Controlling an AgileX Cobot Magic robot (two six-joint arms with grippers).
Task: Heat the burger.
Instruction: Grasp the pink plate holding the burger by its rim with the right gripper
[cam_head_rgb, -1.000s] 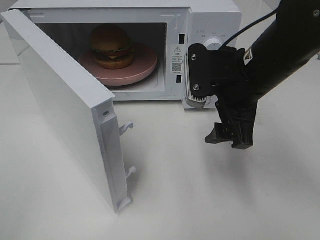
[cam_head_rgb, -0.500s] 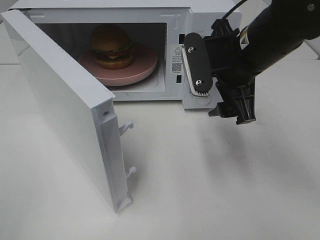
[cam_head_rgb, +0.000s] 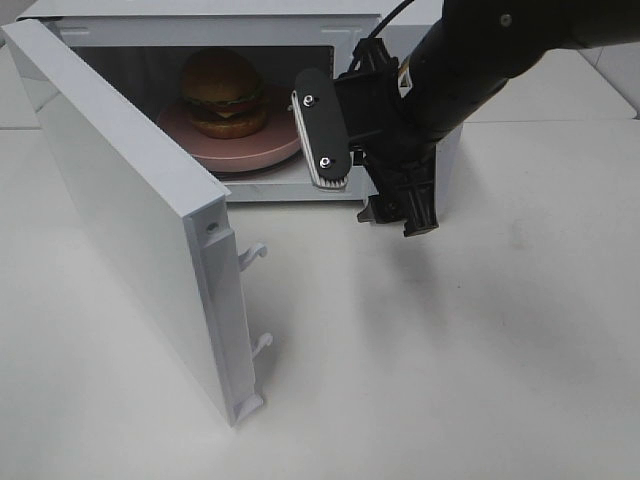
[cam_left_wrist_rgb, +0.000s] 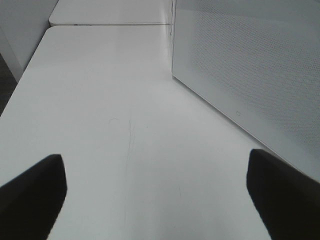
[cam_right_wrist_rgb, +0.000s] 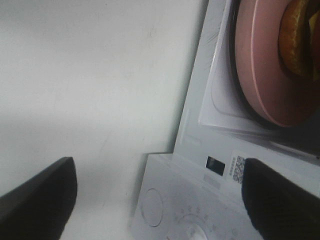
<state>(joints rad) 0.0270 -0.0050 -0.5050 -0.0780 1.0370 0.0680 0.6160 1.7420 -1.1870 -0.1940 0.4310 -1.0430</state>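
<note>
One microwave (cam_head_rgb: 200, 8) on one white table (cam_head_rgb: 500, 350). Its one door (cam_head_rgb: 130, 210) stands swung wide open, and we count two latch hooks (cam_head_rgb: 255, 253) on the door's free edge.

One burger (cam_head_rgb: 222, 92) sits on one pink plate (cam_head_rgb: 270, 140) inside the oven. Both lie beyond the right gripper (cam_head_rgb: 365, 170), deeper in and off to its side toward the door.

We count two grippers. The right one hangs above the table in front of the oven's opening, at the side away from the door. Its two fingers are spread wide and hold nothing. One ribbed pad (cam_head_rgb: 322, 130) faces the high camera and overlaps the plate's near rim in that view. We cannot tell from there whether it touches. The right wrist view shows the plate ahead of the fingertips with a gap between. It also shows one code sticker (cam_right_wrist_rgb: 239, 167) on the oven's front frame, near one fingertip.

The left gripper (cam_left_wrist_rgb: 160, 200) shows only in its own wrist view. Its two fingers are wide apart and empty over bare table. One perforated white panel (cam_left_wrist_rgb: 250, 65) stands ahead of it and to one side.
</note>
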